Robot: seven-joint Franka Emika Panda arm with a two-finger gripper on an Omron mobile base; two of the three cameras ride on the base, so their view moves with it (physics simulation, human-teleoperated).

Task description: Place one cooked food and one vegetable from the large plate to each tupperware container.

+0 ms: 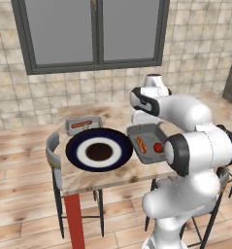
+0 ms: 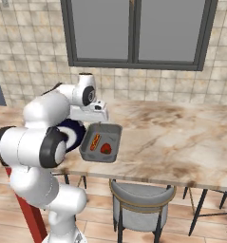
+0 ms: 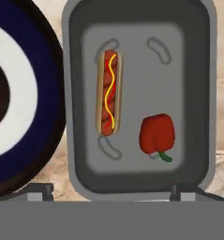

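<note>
The gripper (image 3: 111,193) has its jaws spread wide and holds nothing; its 2 finger tips (image 3: 38,191) stand far apart at the bottom of the hand view, one at each lower corner of the tray beneath. That tray is the near tupperware container (image 3: 140,28), grey with rounded corners. Inside it lie 2 foods, apart from each other: a hot dog (image 3: 109,93) with a yellow squiggle of mustard, lengthwise toward the plate side, and a red bell pepper (image 3: 157,134) with a green stem beside it.

Just beside this container, rims nearly touching, sits the large plate (image 3: 43,108), navy rim, white ring, dark centre; nothing shows on it in the left base view.

Beyond the plate, at the far corner of the marble table (image 2: 181,137), the second tupperware container (image 1: 83,124) holds a reddish strip, probably another hot dog, though it is too small to be sure. A grey chair (image 2: 141,204) is tucked under the table's near edge.
</note>
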